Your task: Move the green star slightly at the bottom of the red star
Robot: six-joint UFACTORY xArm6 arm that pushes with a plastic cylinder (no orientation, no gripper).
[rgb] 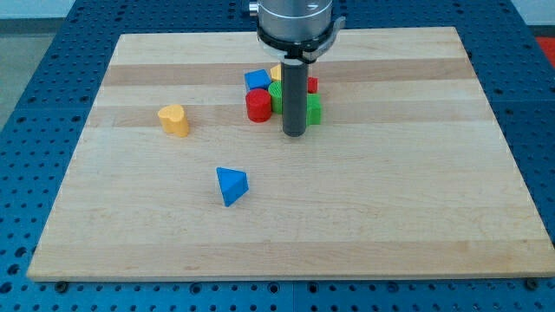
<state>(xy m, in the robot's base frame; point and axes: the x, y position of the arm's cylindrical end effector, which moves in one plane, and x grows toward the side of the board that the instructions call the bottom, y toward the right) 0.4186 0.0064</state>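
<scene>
Resting my tip [294, 134] on pale wooden board [390, 217], touching green star [311, 109]; smooth red cylinder [258, 106] beside; dark rod fitted.

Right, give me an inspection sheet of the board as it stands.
Surface: wooden board on blue perforated table.
Job's things: green block, shape unclear, and red block both partly hidden behind the rod.
Clutter: red cylinder, blue block, yellow block in the cluster; yellow heart and blue triangle apart.
Grippers: none; my tip sits just below the cluster.
Cables: nothing seen.
Surroundings: grey floor and a red thing beyond the table.
</scene>
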